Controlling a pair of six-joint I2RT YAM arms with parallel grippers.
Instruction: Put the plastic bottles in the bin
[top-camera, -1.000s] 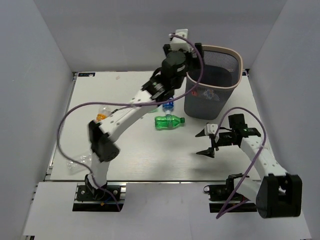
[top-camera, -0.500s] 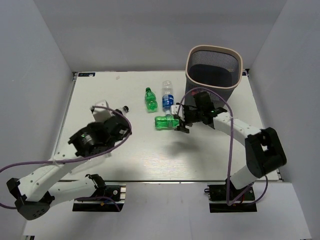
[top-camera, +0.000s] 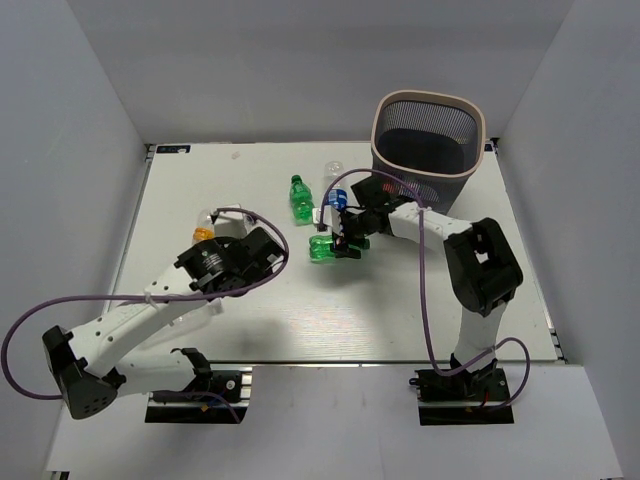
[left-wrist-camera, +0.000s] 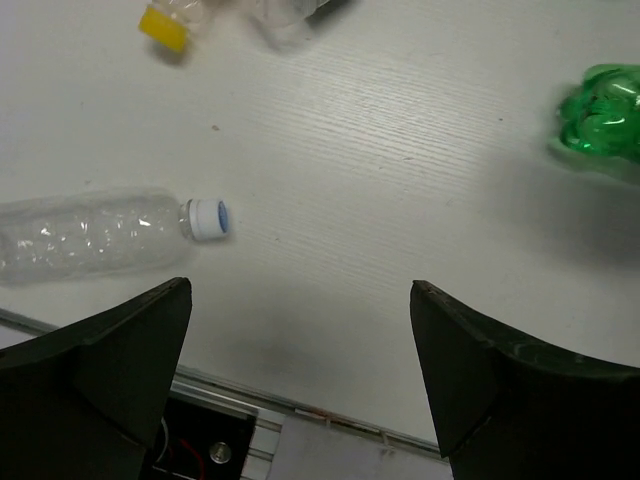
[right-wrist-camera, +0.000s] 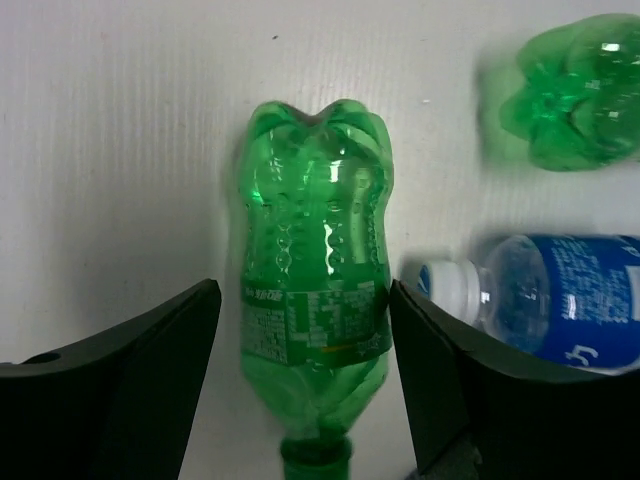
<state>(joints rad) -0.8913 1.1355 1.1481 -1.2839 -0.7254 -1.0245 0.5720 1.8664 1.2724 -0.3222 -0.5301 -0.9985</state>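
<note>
Top external is showing plastic bottles (top-camera: 301, 198) lying on the table (top-camera: 400, 310) left of the bin (top-camera: 445, 185), most work likely remaining. The right gripper (right-wrist-camera: 305, 290), jaws apart, is straddling a green bottle (right-wrist-camera: 315, 230); the left gripper (left-wrist-camera: 300, 300) is hanging wide open.

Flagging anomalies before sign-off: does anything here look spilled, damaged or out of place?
Nothing is spilled or damaged, and the bin stands upright. One tight spot: the blue-labelled bottle lies close beside a finger of the right gripper, which straddles the green bottle.
</note>
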